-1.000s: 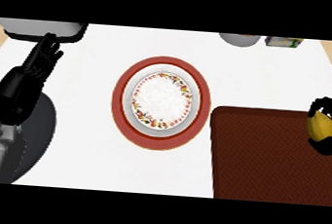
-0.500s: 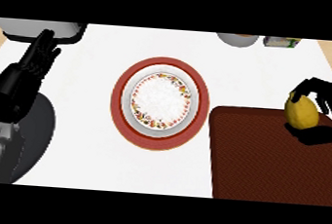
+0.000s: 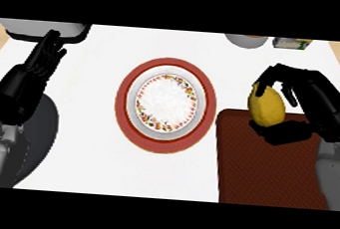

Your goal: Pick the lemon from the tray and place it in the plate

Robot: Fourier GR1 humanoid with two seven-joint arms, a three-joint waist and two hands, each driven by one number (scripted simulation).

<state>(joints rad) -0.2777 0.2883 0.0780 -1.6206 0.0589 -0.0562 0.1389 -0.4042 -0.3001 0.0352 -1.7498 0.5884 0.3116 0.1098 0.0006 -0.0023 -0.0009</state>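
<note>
Head view – lemon: yellow, oval, standing on end at about 3 o'clock from the plate, over the far edge of the tray.
Head view – right hand: fingers arch over the lemon's top and the thumb sits under its lower end, so the hand is clamped round the fruit.
Head view – lift: the lemon seems to be clear of the tray, though looking steeply down I cannot be sure of the gap.
Head view – left hand: at about 9 o'clock from the plate, fingers straight and apart, resting and holding nothing.
Head view – plate: white with a patterned rim, on a round red mat in the middle of the desk; nothing lies on it.
Head view – far edge: a bowl and a small box at about 1 o'clock from the plate, well apart from the path.
Handling – weight: probably light enough for one hand.
Handling – surface: likely a stiff, waxy rind that can slip and will not bruise easily.
Handling – shape: rounded, so it may roll once it is let go.
Handling – hold: best taken across the thick middle or end to end, as it is held here.
Handling – release: best set down low at the plate's centre, so that the rim checks any roll.
</note>
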